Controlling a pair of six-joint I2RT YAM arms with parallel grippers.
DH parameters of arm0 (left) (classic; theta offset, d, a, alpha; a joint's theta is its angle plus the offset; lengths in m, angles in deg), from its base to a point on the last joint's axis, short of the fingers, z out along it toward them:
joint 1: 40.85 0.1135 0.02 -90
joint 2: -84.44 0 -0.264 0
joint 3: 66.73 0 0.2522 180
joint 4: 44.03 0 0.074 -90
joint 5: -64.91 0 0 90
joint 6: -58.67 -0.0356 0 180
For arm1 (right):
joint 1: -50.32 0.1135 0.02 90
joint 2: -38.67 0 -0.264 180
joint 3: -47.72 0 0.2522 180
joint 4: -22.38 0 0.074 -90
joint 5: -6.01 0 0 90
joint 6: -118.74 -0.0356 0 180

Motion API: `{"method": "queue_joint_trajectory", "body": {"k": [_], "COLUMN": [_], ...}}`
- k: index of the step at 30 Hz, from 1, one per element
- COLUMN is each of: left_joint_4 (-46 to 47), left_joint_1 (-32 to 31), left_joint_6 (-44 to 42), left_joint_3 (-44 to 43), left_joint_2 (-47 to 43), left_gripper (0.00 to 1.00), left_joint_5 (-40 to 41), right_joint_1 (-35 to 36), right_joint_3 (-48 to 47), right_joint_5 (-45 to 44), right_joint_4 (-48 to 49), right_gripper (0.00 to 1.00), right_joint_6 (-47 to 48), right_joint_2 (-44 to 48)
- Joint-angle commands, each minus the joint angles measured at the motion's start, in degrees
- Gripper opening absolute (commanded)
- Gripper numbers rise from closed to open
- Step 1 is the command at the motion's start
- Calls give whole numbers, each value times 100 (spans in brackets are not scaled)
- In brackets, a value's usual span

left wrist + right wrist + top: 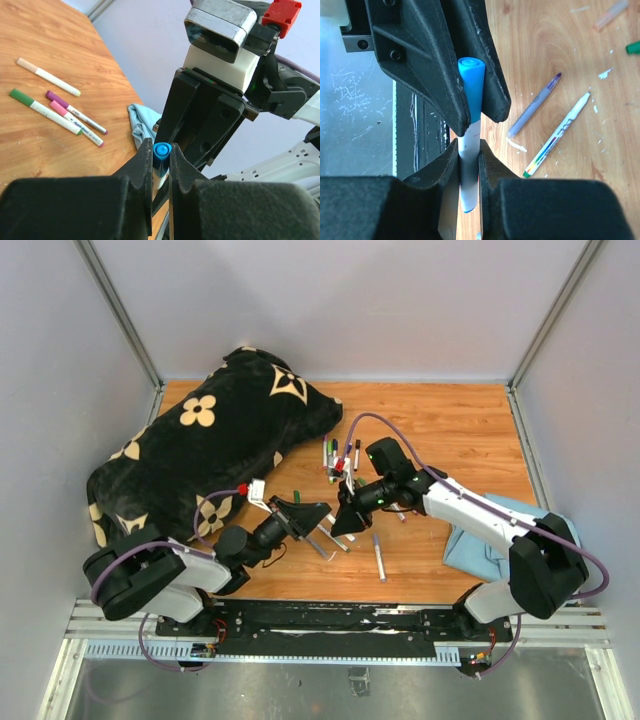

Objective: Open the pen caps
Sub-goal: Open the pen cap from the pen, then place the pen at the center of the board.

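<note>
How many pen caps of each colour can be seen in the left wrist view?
Peach cap: 1
Green cap: 1
Purple cap: 1
Pink cap: 1
Blue cap, gripped by the left hand: 1
Total: 5

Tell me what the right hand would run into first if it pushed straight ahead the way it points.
The left hand, it seems: it faces the right hand head-on, clamped on the blue cap whose white barrel the right hand grips.
</note>
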Motion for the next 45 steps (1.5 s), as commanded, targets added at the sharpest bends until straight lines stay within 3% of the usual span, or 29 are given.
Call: {"method": "queue_joint_trajectory", "body": {"k": [1,7,13,18,22,30,45], "left_joint_4": [913,-942,-2569,-4021,-5104,-5383,-5406], "left_joint_1": [562,1481,1975,2004,2004,1990,1709], "left_joint_6": [-78,-541,-881,-861,-617,-116,77], "left_joint_3": [58,-235,-606,-800,-868,-728,-592], "left_joint_2": [-553,-1945,-2944,-3216,-3149,-2782,-2439], "left_gripper": [0,0,0,0,0,0,0], "left_joint_5": [398,455,586,305,91,-139,190], "right_joint_1": [152,155,152,171,221,363,357], "right_joint_3": [-128,-187,-211,-224,-395,-453,-762], "right_joint_5": [369,382,140,-1501,-2570,-3592,-3322], "right_joint_4": [-448,-604,-640,-623,-641,-480,-345], "right_gripper": [1,1,1,1,13,15,23], "right_joint_6": [462,545,535,210,-274,-739,-1053], "right_joint_2": [-114,-258,-344,-704,-1121,-1469,-1956]}}
